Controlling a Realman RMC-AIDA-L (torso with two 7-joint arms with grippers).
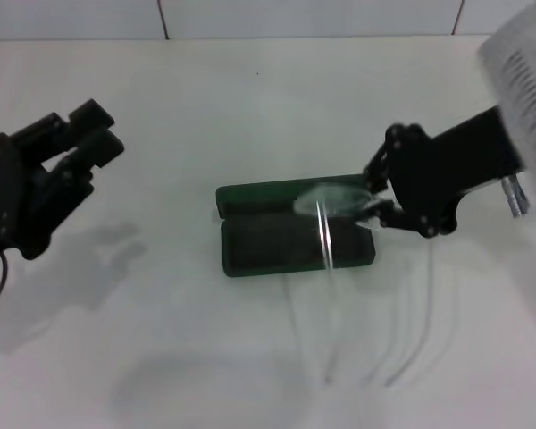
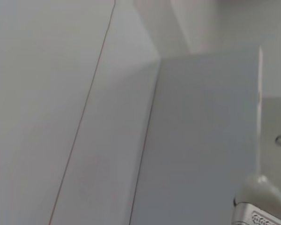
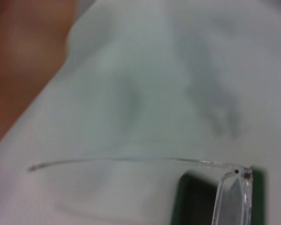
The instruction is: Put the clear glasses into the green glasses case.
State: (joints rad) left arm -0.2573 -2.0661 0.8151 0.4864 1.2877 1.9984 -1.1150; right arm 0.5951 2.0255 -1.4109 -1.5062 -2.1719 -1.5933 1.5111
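Clear plastic is what I have in my right gripper (image 1: 372, 198): the glasses (image 1: 332, 198), pinched at the middle of the frame, with my fingers closed on them. They hang above the case (image 1: 295, 231), which lies open on the white table (image 1: 250, 98) in front of me, its lid folded back away from me and its dark tray facing up.

In the head view the lenses sit over the lid and the hinge line, not over the tray. One temple arm crosses the tray and sticks out past its near edge; the others' faint lines further out look like shadows or reflections on the table, and I cannot sort them fully. My right wrist view shows a temple arm unfolded, reaching well out over the table from the hinge, with a corner of the case beneath the frame.

So I judge the task roughly half done. The case is open, the glasses are picked up and brought to it. What is left is the harder part: bringing the frame over the tray, getting it down inside, and letting go. With the temple arms spread, I doubt the glasses will sit within the tray as they are.

My left gripper (image 1: 80, 143) is moving, off to the left above the table, well apart from the case, holding nothing, fingers apart.
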